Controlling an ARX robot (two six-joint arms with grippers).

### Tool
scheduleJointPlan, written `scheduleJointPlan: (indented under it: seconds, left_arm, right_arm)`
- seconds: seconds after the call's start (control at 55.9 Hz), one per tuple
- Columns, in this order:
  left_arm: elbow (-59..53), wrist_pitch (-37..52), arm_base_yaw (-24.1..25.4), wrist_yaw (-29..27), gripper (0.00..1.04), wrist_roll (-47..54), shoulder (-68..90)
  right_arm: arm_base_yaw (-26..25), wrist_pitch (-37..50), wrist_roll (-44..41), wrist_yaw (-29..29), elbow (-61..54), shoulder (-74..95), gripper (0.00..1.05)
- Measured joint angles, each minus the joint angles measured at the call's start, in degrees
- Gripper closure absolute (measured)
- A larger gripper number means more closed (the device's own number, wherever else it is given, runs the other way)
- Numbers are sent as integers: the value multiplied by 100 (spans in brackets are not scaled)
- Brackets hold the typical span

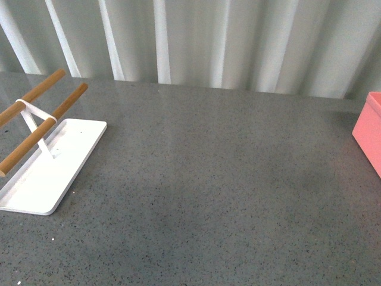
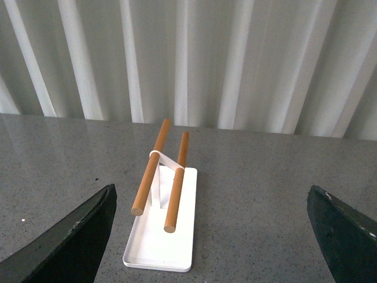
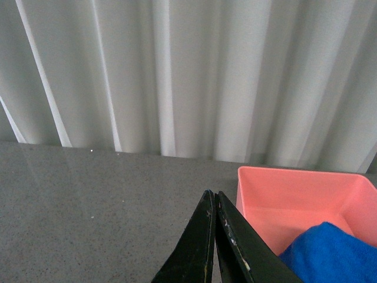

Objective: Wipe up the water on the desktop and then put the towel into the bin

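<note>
While the towel (image 3: 330, 250) lies in the bin (image 3: 294, 188), right gripper (image 3: 213, 203) pressed together — holding nothing, left gripper (image 2: 212, 236) wide apart, desktop (image 1: 208, 179) bare but for the tray and bin.

The desktop (image 1: 214, 179) is grey with fine dark and light speckles and a slight gloss. The bin (image 3: 306, 194) is salmon pink, plain, with no pattern. The towel (image 3: 330, 253) is bright blue. The tray (image 1: 47, 179) is plain white, and its two rods (image 2: 159, 171) are light brown like wood, joined by a white bracket (image 1: 37, 112). The curtain (image 1: 226, 42) behind is white-grey with vertical folds, lighter and darker stripes. The left gripper's fingers (image 2: 65, 242) are dark grey-green; the right gripper's fingers (image 3: 206, 247) are black.
</note>
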Motion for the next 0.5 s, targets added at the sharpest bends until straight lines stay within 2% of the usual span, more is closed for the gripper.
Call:
scheduleJointPlan:
  seconds: [0.072, 0.107, 0.233, 0.501]
  left_arm:
    - [0, 0, 0, 0, 7, 0, 0]
    - [0, 0, 0, 0, 7, 0, 0]
    - [0, 0, 0, 2, 7, 0, 0]
    - [0, 0, 0, 0, 7, 0, 0]
  right_arm:
    - [109, -120, 0, 149, -175, -278, 101]
    - [339, -212, 2, 487, -262, -450, 101]
    - [560, -420, 0, 514, -435, -833, 101]
    - [560, -960, 2, 553, -678, -1631, 101]
